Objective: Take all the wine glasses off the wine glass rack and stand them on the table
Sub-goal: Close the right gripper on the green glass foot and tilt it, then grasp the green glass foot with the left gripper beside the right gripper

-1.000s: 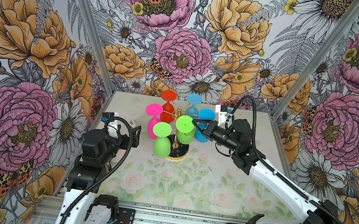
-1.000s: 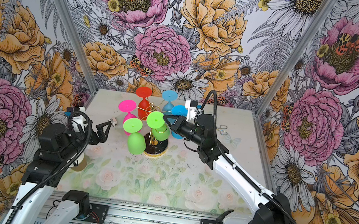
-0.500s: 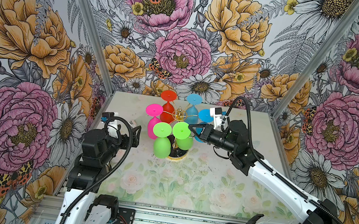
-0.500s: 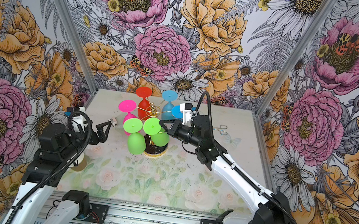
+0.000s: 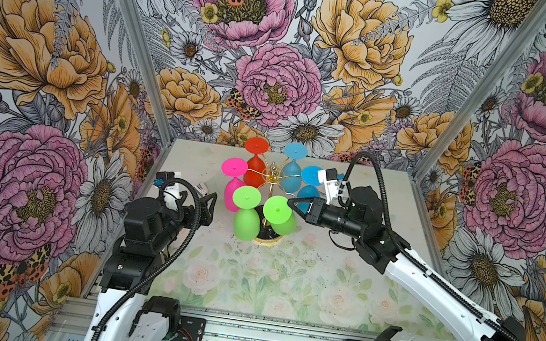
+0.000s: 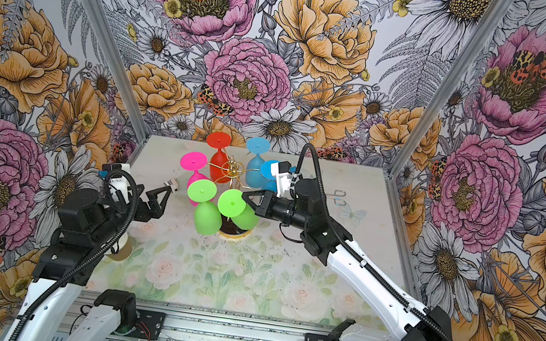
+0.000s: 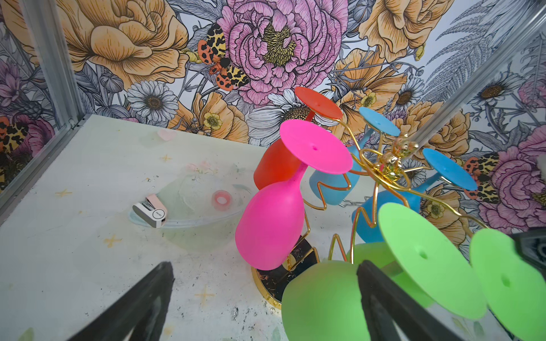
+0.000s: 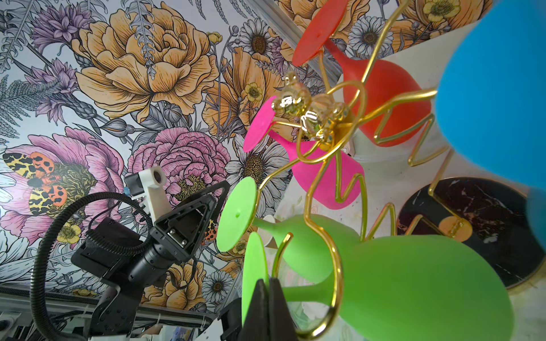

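We find the front of the table (image 5: 284, 283) bare and wide, so a gripper passes freely there. The wine glass rack (image 5: 271, 175) crowds the middle: hanging glasses ring its pole on every side, leaving only narrow gaps between the bowls. The right gripper (image 5: 291, 201), closed on the foot of the green wine glass (image 5: 276, 210), has the blue glass (image 5: 311, 175) just behind it and the second green glass (image 5: 245, 213) just beside. The left gripper (image 6: 154, 199), jaws wide, stands apart from the pink glass (image 5: 231, 196) — a clear bowl (image 7: 192, 206) lies just beyond it, left of the rack.
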`<state>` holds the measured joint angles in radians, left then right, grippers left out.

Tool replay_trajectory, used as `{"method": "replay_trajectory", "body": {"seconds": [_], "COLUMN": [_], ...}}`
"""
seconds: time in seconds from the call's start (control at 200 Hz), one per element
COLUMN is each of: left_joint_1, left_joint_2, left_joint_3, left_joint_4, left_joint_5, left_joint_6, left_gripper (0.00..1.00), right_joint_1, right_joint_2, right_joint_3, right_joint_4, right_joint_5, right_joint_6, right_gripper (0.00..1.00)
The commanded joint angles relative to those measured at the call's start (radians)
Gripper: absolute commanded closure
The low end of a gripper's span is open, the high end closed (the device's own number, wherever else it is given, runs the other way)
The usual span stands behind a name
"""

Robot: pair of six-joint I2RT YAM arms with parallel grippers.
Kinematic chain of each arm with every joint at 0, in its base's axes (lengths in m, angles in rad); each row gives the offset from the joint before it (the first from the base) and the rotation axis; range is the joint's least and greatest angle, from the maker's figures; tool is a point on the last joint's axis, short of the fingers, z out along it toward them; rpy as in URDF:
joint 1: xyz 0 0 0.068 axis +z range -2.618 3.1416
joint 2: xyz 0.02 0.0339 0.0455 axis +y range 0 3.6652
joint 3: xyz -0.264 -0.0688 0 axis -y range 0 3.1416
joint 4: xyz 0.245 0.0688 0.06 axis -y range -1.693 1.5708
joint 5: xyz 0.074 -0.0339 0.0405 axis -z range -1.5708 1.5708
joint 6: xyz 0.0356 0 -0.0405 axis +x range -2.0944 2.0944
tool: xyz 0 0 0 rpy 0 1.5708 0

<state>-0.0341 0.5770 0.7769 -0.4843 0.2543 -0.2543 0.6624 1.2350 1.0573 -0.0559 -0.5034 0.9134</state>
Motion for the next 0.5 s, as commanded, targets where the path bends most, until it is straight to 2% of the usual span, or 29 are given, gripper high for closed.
{"method": "replay_trajectory", "body": {"seconds": [0.0,0.155,0.255,0.425,0.49], "left_joint_1": [0.01,0.008,0.008,0.001,-0.008], "left_joint_2": [-0.018,-0.036,-0.04,-0.051,-0.055], "left_joint_3": [0.049,0.118,0.15,0.18,0.182], "left_joint_4": [-0.061,-0.183,-0.24,-0.277,-0.275], "left_joint_5": [0.1,0.155,0.237,0.443,0.487], "left_joint_6": [-0.014,0.008,-0.006,-0.102,-0.163], "left_gripper": [0.03,0.03,0.03,0.03,0.05], "right_joint_1": [0.007,0.006,0.006,0.006,0.006], "right_joint_2": [-0.046,-0.091,-0.115,-0.146,-0.165], "right_joint_3": [-0.005,-0.004,-0.02,-0.059,-0.066], "right_joint_4": [-0.024,-0.123,-0.143,-0.153,-0.157], "right_joint_5": [-0.025,-0.044,-0.068,-0.1,-0.128], "right_joint_6": [-0.053,-0.138,-0.158,-0.194,-0.218], "right_gripper": [1.0,1.0,1.0,1.0,1.0]}}
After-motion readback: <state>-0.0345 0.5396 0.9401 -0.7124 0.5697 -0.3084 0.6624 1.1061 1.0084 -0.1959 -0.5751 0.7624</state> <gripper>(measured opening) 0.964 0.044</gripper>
